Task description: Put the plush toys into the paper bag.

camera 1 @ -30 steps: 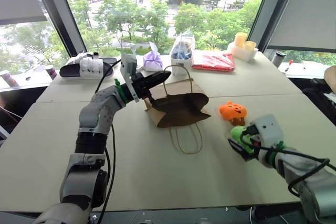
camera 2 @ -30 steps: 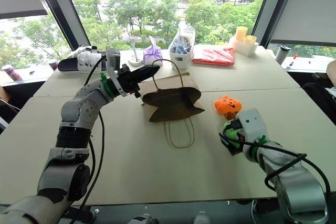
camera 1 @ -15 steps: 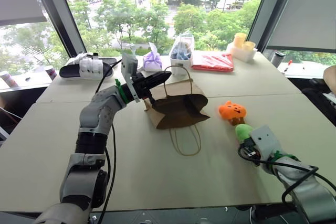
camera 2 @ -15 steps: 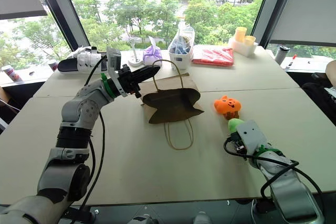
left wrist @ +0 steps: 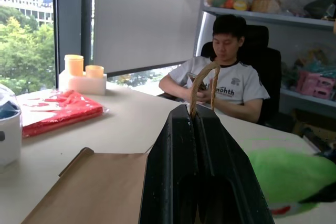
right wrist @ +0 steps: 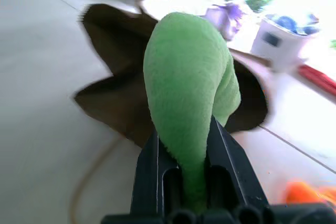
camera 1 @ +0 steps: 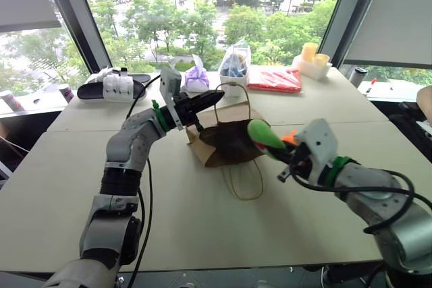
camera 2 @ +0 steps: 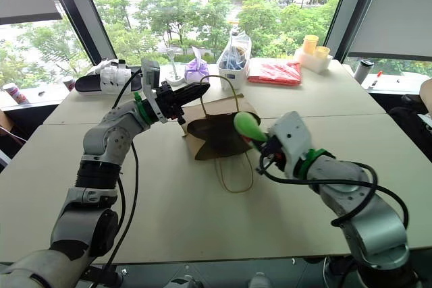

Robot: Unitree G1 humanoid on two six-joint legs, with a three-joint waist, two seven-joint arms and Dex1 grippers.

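Right wrist view: the green plush toy [right wrist: 189,93] is pinched between the fingers of the right gripper [right wrist: 186,156], which has been raised from the table [camera 1: 202,227] and carried to the open mouth of the paper bag [camera 1: 226,141]. One bag handle [left wrist: 203,80] is clamped by the closed left gripper [camera 1: 202,104]. The orange pumpkin [camera 1: 289,138], apparently on the table, is largely hidden. Release into the bag is judged next.

We're looking down from head height over the table [camera 1: 202,234]. Both eyes share the paper bag [camera 2: 219,133]; our wrist cameras sit close, facing it.
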